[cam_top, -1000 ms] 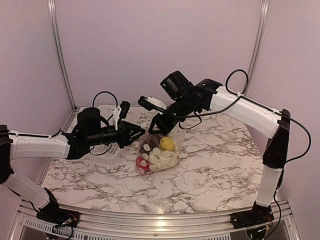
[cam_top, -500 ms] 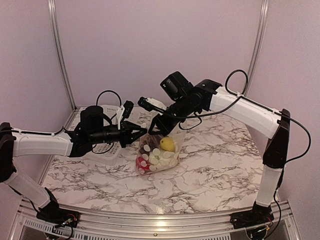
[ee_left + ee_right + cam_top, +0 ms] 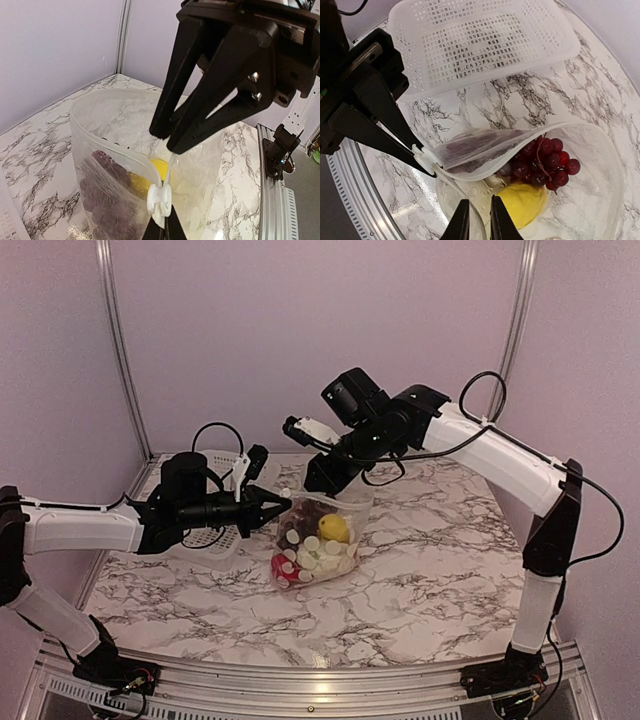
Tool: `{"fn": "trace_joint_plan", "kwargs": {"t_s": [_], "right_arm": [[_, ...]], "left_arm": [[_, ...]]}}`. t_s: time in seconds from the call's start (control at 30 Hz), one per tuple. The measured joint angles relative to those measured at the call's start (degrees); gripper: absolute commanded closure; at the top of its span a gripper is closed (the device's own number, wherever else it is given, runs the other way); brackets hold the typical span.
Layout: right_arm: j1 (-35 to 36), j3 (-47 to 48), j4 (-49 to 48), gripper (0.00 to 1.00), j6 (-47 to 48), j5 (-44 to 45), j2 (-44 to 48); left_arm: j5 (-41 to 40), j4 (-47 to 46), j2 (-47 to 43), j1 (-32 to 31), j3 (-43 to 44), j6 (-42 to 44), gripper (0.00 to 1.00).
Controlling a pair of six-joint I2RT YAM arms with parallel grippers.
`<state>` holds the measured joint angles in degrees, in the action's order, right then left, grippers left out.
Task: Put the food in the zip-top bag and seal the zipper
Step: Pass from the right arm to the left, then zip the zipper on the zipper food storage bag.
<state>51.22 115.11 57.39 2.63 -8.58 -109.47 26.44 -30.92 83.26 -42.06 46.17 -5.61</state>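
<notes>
A grey-veined white marble table [image 3: 440,570] is shown; the zip-top bag [image 3: 318,540] stands on it at centre, a white perforated basket [image 3: 218,545] at centre-left.

The clear zip-top bag [image 3: 605,170] shows a dark purple grape bunch [image 3: 545,160], a yellow piece [image 3: 522,205], white cauliflower [image 3: 318,558] and a red pepper [image 3: 280,568]. At the top of the right wrist view is the white perforated basket [image 3: 480,45]. The table [image 3: 520,95] is white marble, black-veined.

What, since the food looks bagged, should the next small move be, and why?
Probably the left gripper, shut on the white slider, should draw it along the zipper to the far corner: the zip-top bag's mouth gapes open over the grapes and yellow piece.
</notes>
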Motion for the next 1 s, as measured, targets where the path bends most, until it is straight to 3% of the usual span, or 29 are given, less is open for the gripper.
{"fn": "trace_joint_plan", "kwargs": {"t_s": [0.17,0.53,1.0], "right_arm": [[0.11,4.85,-0.04,0.76,-0.68,1.86,0.17],[5.88,-1.49,-4.13,0.66,3.26,-10.49,3.48],[6.56,-0.92,-9.29,0.6,7.41,-13.81,-0.76]], "left_arm": [[-1.01,5.09,-3.17,-0.33,-0.02,3.32,1.0],[-4.37,16.28,-13.42,-1.55,-2.58,11.85,1.0],[-5.07,15.67,-20.17,-1.55,-10.1,16.57,1.0]]}}
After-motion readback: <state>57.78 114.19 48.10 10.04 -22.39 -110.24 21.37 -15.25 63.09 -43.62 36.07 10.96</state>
